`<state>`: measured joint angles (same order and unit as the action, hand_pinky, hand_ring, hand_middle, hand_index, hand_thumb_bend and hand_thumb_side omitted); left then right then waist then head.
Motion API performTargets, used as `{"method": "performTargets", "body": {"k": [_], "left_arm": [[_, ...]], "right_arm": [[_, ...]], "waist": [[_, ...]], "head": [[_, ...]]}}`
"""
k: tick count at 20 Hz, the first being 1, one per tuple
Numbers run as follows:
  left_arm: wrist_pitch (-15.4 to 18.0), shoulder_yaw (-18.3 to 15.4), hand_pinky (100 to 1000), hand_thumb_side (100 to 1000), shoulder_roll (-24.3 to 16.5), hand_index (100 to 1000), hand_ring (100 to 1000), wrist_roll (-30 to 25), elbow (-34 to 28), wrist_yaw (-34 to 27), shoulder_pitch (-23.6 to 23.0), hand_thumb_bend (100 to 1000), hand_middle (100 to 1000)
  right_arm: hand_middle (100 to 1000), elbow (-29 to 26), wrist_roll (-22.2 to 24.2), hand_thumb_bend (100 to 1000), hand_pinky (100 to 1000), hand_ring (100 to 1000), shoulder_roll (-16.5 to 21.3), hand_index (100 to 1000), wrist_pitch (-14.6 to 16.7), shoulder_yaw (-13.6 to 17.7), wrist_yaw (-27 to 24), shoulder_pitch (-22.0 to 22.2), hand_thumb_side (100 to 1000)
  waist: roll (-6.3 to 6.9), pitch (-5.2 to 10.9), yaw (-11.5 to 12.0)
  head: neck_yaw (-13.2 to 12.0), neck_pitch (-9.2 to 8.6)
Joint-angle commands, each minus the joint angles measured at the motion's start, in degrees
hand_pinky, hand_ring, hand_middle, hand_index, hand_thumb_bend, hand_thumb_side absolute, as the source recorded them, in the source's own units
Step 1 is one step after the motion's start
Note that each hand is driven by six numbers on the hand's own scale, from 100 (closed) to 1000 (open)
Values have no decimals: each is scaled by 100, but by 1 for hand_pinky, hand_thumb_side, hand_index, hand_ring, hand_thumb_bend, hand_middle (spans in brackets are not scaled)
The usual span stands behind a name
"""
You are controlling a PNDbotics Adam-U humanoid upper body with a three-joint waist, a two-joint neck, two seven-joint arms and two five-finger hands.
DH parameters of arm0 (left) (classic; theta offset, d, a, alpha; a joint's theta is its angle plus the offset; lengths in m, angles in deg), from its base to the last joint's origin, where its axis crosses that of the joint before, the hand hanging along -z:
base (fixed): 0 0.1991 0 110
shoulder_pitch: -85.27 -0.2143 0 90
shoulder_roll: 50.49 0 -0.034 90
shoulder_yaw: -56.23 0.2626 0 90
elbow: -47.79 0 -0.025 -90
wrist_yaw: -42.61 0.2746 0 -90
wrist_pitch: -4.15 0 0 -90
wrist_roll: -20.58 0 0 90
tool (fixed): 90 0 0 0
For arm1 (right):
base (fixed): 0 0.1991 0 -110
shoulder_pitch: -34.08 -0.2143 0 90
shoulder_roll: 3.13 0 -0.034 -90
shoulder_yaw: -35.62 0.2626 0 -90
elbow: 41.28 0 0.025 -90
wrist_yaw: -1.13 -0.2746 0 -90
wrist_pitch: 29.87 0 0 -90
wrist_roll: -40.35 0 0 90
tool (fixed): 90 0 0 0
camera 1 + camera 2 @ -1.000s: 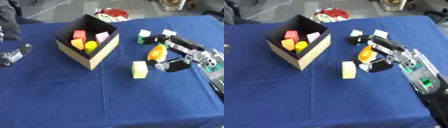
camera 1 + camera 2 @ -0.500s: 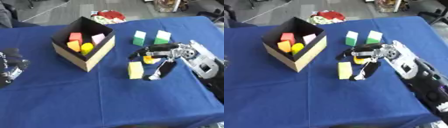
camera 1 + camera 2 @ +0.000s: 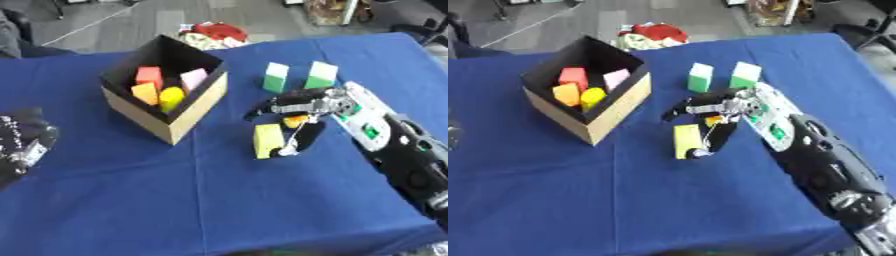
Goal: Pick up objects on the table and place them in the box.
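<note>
Left eye view, yellow block (image 3: 267, 140) upright, right hand (image 3: 302, 105) beside.

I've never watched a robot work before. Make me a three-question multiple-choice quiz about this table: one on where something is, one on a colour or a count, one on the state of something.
1. Where does the yellow block lie?
A. Inside the box
B. On the blue cloth, right of the box
C. On the floor

2. How many green-and-white blocks stand at the far side of the table?
A. Two
B. Four
C. None

3. What is the right hand doing?
A. Resting flat at the table's edge
B. Reaching into the box
C. Hanging over an orange piece, fingers spread

Answers:
1. B: it lies on the cloth, between the box and the right hand.
2. A: one green-and-white block and a second stand side by side.
3. C: the fingers arch above the orange piece, beside the yellow block.
</note>
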<state>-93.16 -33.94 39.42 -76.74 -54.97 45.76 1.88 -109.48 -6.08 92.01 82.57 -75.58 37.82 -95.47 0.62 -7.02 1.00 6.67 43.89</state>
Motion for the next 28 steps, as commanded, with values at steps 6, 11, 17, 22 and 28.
{"method": "performTargets", "body": {"k": [6, 11, 17, 22, 28], "left_arm": [[-4, -46, 767, 525, 12, 817, 628, -57, -58, 49, 2, 578, 640], [8, -23, 767, 529, 191, 819, 627, -102, -54, 23, -62, 576, 638], [155, 39, 769, 536, 407, 826, 628, -255, -58, 73, -85, 581, 640], [229, 110, 769, 540, 599, 826, 628, -378, -44, 63, -25, 572, 638], [227, 192, 768, 555, 708, 827, 628, -463, -38, 48, 49, 523, 638]], "right_arm": [[583, 287, -1035, 315, 862, 767, 38, 854, 117, 271, 598, -106, 149], [420, 13, -1370, 201, 804, 634, -209, 685, 74, 595, 463, -437, 100], [435, 280, -1919, 165, 804, 624, -764, 697, -421, 1155, 545, -1317, 100], [511, 1078, -2416, 141, 810, 648, -1252, 754, -917, 1493, 1030, -1629, 100], [743, 2024, -2751, 280, 845, 760, -1745, 920, -1463, 1544, 1612, -1630, 330]], "waist": [[41, 175, 16], [99, 259, 132], [124, 285, 517], [121, 243, 847], [124, 191, 1057]], "head": [[-10, 23], [67, 23], [419, 23], [719, 23], [966, 23]]}}
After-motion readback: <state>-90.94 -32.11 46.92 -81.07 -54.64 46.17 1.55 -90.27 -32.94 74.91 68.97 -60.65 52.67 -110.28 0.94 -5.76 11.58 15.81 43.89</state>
